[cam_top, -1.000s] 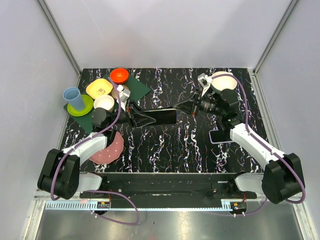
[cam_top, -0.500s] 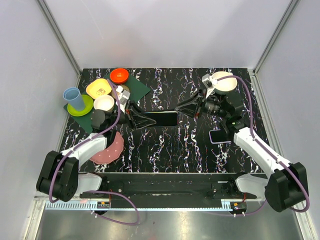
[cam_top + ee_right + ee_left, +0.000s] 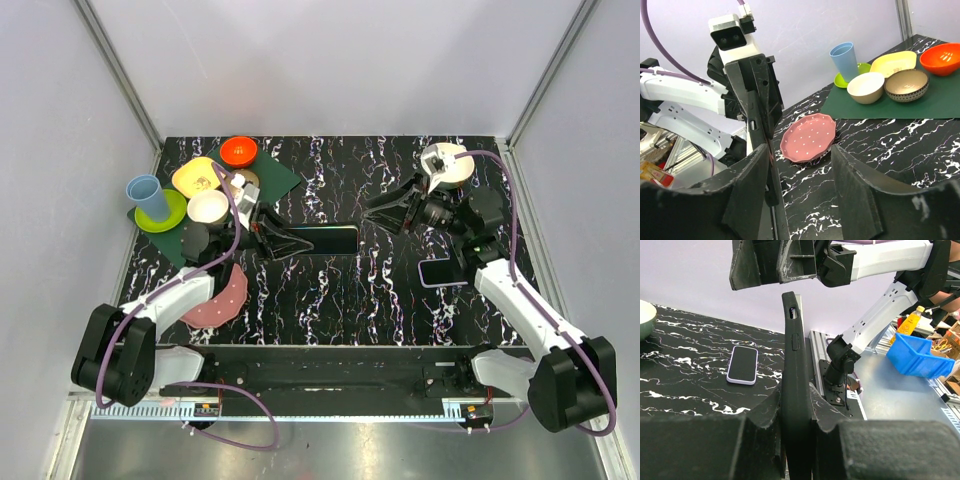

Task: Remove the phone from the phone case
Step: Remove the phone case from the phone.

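My left gripper is shut on a black phone case and holds it on edge above the middle of the table. In the top view the case's side face looks dark and glossy, so the phone seems to sit in it, but I cannot tell for sure. My right gripper stands open a short way right of the case's free end, touching nothing. From the right wrist, the case is edge-on, just right of the left finger.
A second phone with a lilac rim lies flat under the right arm. A pink dotted plate sits front left. Bowls and a blue cup crowd the green mat back left. A white bowl stands back right.
The right gripper has opened and pulled back to the right, off the case's end. The left gripper keeps its grip and has shifted the case slightly right.
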{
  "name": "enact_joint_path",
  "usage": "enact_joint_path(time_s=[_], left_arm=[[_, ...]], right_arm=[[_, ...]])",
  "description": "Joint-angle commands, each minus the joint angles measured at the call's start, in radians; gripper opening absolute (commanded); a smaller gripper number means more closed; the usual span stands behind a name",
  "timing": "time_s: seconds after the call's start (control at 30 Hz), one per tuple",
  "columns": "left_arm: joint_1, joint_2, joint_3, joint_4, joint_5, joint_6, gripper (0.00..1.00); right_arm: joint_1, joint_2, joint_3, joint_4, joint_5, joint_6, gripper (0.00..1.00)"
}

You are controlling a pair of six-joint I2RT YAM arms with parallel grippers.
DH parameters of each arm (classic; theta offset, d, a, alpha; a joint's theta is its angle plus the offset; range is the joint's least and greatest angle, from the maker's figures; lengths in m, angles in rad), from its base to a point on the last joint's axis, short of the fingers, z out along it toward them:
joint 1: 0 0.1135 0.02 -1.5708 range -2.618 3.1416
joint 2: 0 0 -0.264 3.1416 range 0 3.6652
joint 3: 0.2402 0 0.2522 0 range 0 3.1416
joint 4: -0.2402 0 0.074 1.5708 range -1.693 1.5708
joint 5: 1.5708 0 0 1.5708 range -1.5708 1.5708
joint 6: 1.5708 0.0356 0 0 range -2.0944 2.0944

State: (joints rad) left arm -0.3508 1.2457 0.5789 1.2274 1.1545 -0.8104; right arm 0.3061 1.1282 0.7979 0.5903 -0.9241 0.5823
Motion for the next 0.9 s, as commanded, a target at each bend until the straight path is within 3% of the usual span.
enact_joint_path(time_s=[0.0, 0.2, 0.37, 0.53, 0.87], left_arm=[[0.013, -0.037, 0.035, 0.17, -0.016, 0.022, 0.0], [0.024, -0.031, 0.035, 0.155, -0.03, 0.034, 0.0], [0.03, -0.029, 0.038, 0.138, -0.036, 0.04, 0.0], [0.039, -0.037, 0.038, 0.13, -0.042, 0.042, 0.0], [0.061, -0.034, 0.044, 0.153, -0.067, -0.006, 0.0]], right_arm=[[-0.018, -0.033, 0.0, 0.062, 0.007, 0.03, 0.62], [-0.03, -0.036, 0.003, 0.052, 0.019, 0.031, 0.74], [-0.035, -0.028, 0.015, 0.004, 0.083, 0.002, 0.96], [-0.039, -0.022, 0.02, -0.024, 0.104, -0.015, 0.95], [-0.038, -0.028, 0.004, 0.019, -0.068, -0.094, 0.83]])
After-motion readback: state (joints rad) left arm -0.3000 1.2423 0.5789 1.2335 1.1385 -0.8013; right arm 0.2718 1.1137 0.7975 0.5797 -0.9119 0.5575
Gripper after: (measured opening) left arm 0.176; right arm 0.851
